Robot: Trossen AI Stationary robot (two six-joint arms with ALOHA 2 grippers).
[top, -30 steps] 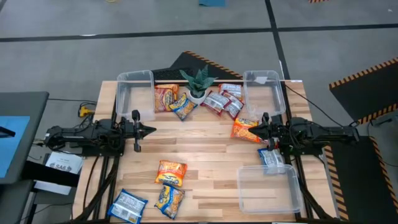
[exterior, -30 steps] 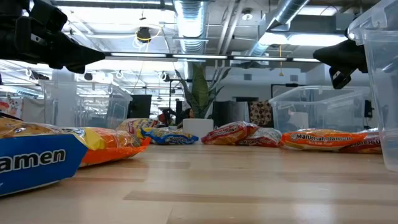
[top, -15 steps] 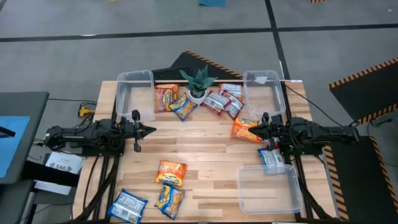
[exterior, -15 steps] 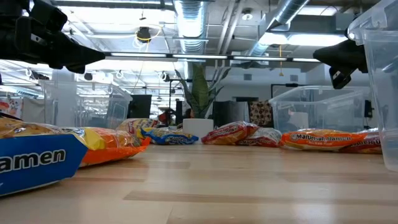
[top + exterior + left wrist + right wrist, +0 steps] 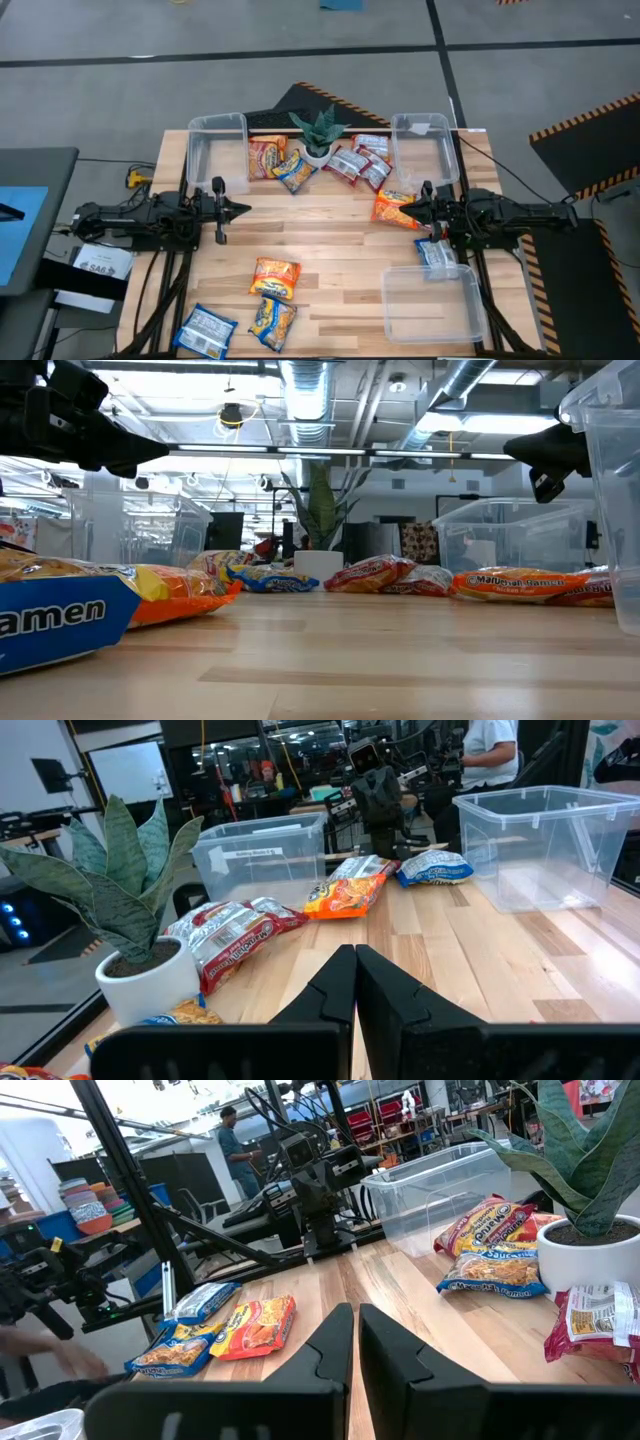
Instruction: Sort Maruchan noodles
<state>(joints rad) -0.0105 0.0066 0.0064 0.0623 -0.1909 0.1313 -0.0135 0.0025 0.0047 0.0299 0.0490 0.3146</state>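
Observation:
Both grippers hang shut and empty above the middle of the table, tips facing each other: my left gripper (image 5: 244,209) (image 5: 355,970) at the left, my right gripper (image 5: 406,209) (image 5: 355,1330) at the right. The low view shows both well above the tabletop. An orange noodle packet (image 5: 393,209) lies flat on the table below the right gripper's tip. A blue-and-white packet (image 5: 437,256) lies under the right arm. An orange packet (image 5: 274,277), a yellow-and-blue packet (image 5: 272,321) and a blue-and-white packet (image 5: 207,330) lie near the front left. Several more packets (image 5: 350,163) lie at the far edge around the plant.
A potted green plant (image 5: 318,136) stands at the far middle among packets. Clear bins stand at the far left (image 5: 217,149), far right (image 5: 424,147) and near right (image 5: 432,303). Bare wood lies between the two grippers. A person (image 5: 232,1140) shows in the room behind.

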